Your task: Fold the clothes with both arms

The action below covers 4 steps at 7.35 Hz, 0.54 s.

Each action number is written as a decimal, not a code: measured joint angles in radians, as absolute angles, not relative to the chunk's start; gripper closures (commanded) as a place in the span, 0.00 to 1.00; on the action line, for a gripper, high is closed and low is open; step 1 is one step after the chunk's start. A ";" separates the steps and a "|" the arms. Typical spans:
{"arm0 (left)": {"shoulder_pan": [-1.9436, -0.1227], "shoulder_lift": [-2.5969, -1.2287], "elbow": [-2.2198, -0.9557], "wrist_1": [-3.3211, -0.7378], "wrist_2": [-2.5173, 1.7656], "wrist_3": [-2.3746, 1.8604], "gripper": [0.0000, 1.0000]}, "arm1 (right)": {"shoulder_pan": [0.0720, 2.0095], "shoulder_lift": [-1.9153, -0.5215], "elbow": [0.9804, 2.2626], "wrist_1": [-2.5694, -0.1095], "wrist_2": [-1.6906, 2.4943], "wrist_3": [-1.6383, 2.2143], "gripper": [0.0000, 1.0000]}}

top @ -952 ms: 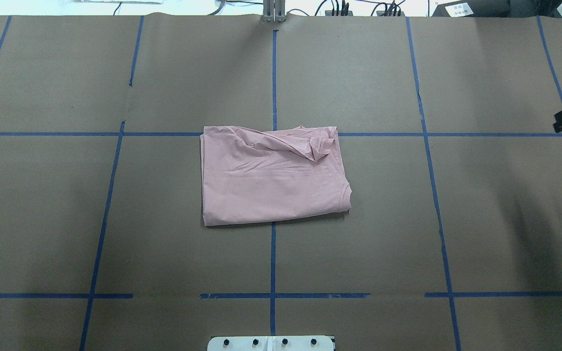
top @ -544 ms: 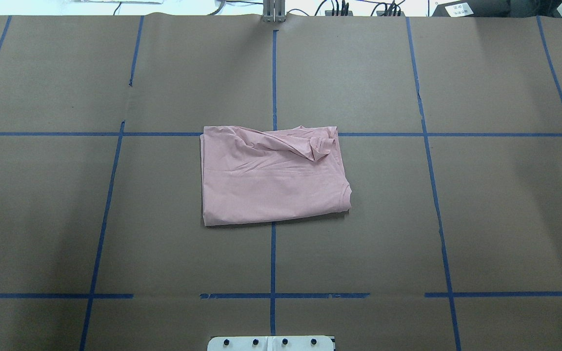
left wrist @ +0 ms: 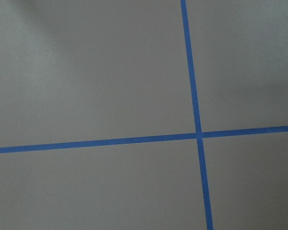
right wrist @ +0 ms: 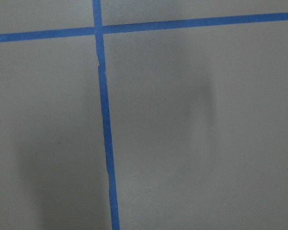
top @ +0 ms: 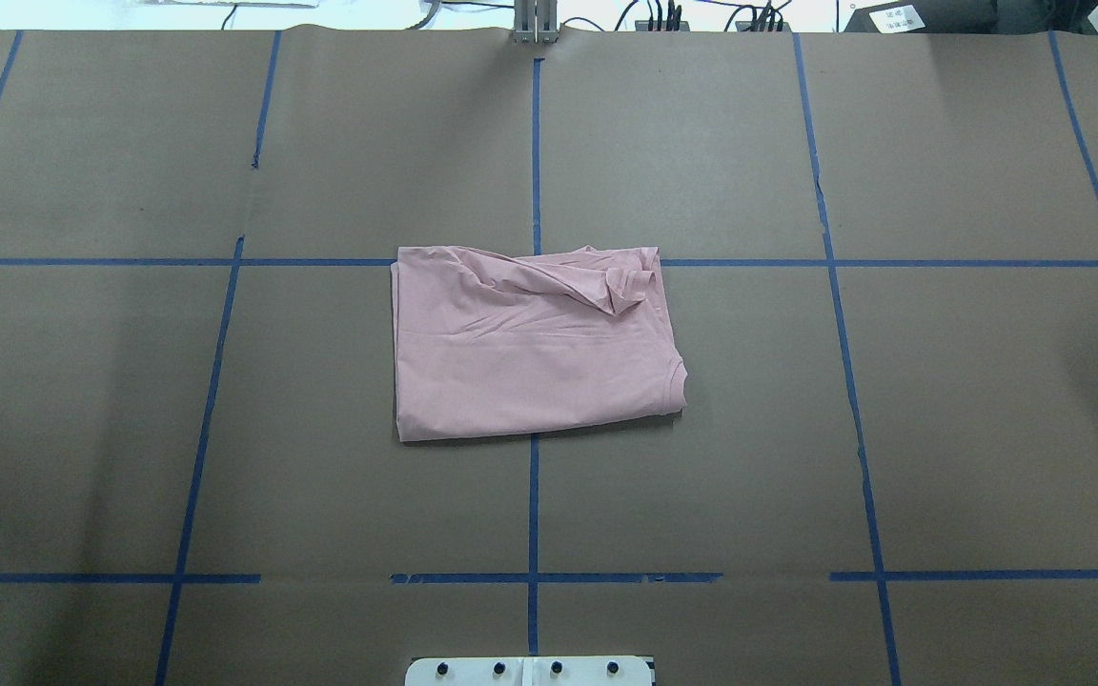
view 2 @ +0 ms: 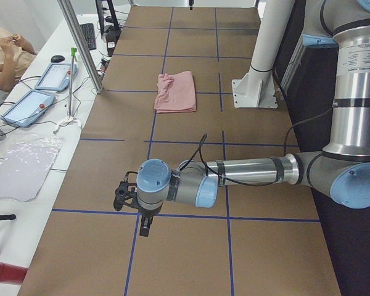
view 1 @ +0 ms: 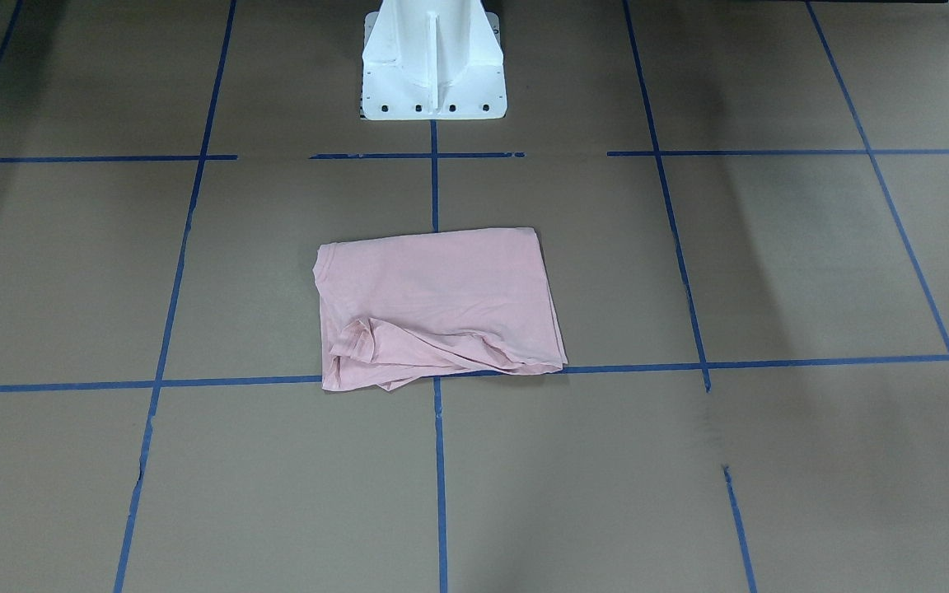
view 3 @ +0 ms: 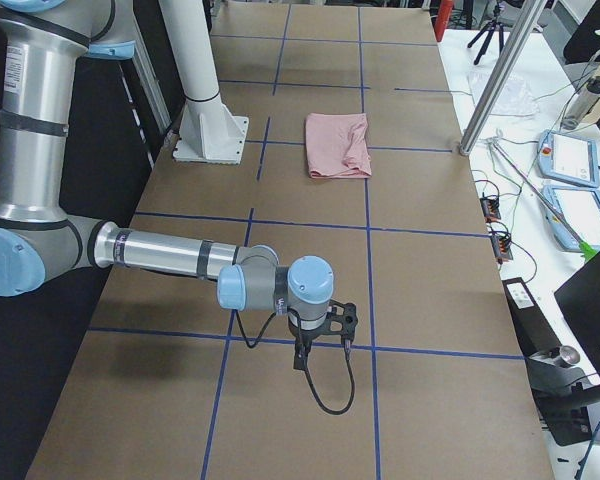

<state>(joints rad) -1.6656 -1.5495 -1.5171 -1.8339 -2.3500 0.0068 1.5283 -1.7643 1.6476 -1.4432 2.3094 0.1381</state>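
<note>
Overhead and front views oppose across the counter [top: 130, 429]; end views look along it; wrist views sit close.

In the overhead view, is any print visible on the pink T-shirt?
No, the folded T-shirt shows only plain pink cloth with wrinkles there.

blue tape lines [right wrist: 104, 143] cross upper left on brown paper [right wrist: 206, 143].

Left arm [view 2: 253, 171] and right arm [view 3: 170, 255]: silver-grey tubular links, light blue joint caps, a black cable [view 3: 329, 411] looped at each wrist. White bolted pedestal [view 1: 432, 58] with a central rib
</note>
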 measured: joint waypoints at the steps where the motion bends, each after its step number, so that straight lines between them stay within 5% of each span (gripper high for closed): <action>1: -1.666 -1.548 -1.519 -1.834 -2.351 0.009 0.00 | 1.529 -1.763 1.647 -1.443 2.310 0.138 0.00; 4: -1.659 -1.544 -1.501 -1.850 -2.350 0.021 0.00 | 1.529 -1.759 1.647 -1.442 2.310 0.138 0.00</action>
<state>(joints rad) -1.6594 -1.5440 -1.5014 -1.8503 -2.3500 0.0213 1.5293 -1.7593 1.6475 -1.4419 2.3102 0.1381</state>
